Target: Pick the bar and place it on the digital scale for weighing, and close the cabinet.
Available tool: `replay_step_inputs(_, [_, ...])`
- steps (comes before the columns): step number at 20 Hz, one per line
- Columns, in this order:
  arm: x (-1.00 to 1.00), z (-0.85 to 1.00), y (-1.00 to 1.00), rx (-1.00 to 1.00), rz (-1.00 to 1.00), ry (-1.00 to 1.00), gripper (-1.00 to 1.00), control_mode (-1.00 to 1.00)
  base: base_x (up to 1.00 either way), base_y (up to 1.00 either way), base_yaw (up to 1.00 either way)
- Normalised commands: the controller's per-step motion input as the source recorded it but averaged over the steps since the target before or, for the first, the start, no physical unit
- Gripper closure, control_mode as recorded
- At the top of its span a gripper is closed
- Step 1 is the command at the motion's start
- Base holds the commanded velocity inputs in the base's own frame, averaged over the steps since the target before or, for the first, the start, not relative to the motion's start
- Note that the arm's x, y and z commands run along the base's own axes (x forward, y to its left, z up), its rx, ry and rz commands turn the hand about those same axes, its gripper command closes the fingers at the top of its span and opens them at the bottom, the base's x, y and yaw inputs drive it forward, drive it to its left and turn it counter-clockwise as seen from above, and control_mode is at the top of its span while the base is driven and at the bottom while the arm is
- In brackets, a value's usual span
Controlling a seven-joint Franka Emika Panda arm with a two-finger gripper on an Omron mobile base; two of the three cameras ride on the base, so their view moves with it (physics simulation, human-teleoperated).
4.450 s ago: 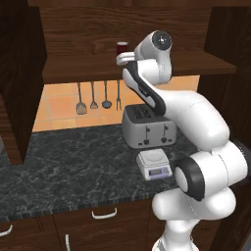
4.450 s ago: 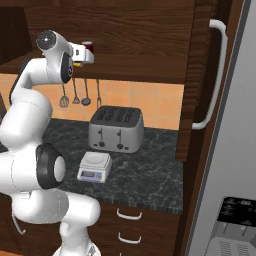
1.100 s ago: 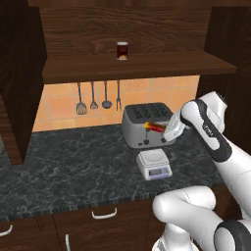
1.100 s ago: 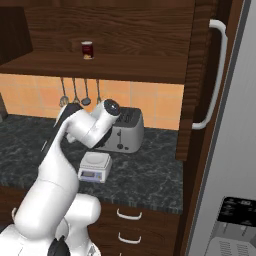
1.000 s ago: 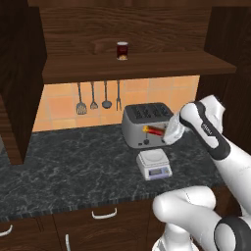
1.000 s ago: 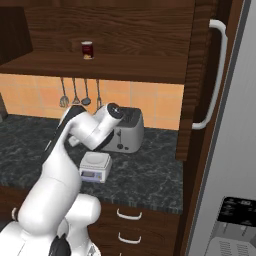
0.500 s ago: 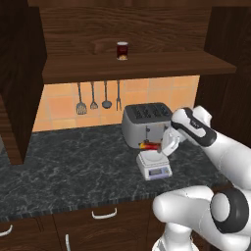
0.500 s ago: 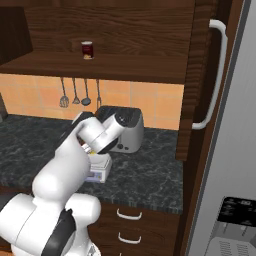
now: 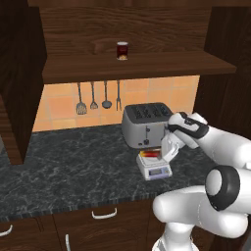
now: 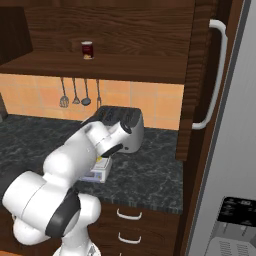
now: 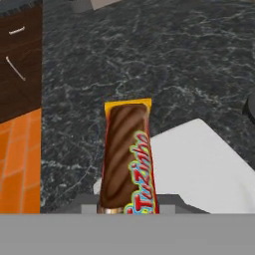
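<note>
**Bar held over the scale's edge: the risks are a bad drop and an open cabinet**

The gripper (image 9: 164, 153) is clenched on the snack bar (image 11: 127, 157), which sticks out straight ahead of the jaws in the hand view, its yellow-and-red wrapper and brown face fully visible. Just below the jaws sits the digital scale (image 9: 154, 168), its pale weighing plate (image 11: 209, 167) lying to one side of the bar in the hand view, not squarely under it. The far end of the bar reaches past the plate's edge, over the dark marbled counter (image 9: 73, 162).

What could go wrong, as I judge it:

- Released as it lies now, the bar may land half on the plate and half off, tip over the edge and slide onto the counter. The cause would be the offset between the jaws and the plate's middle.
- I cannot tell how far above the plate the bar hangs; if it is dropped from a height, the light wrapper could bounce or skid.
- The grey toaster (image 9: 145, 123) stands just behind the jaws, so a careless lift-off could clip it.
- The wall cabinet (image 10: 200, 75) is open, with a dark red jar (image 9: 122, 50) on its shelf well above the jaws; the swing to the door with the long white handle (image 10: 212, 75) must miss the shelf edge.
</note>
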Motion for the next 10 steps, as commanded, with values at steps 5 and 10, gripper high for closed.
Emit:
replay_step_inputs(5, [0.21,-0.28,-0.02,0.00,0.00,0.01,1.00,-1.00,0.00,0.00,0.00])
replay_step_inputs(10, [0.16,-0.25,-0.05,0.00,0.01,0.00,1.00,-1.00,0.00,0.00,0.00])
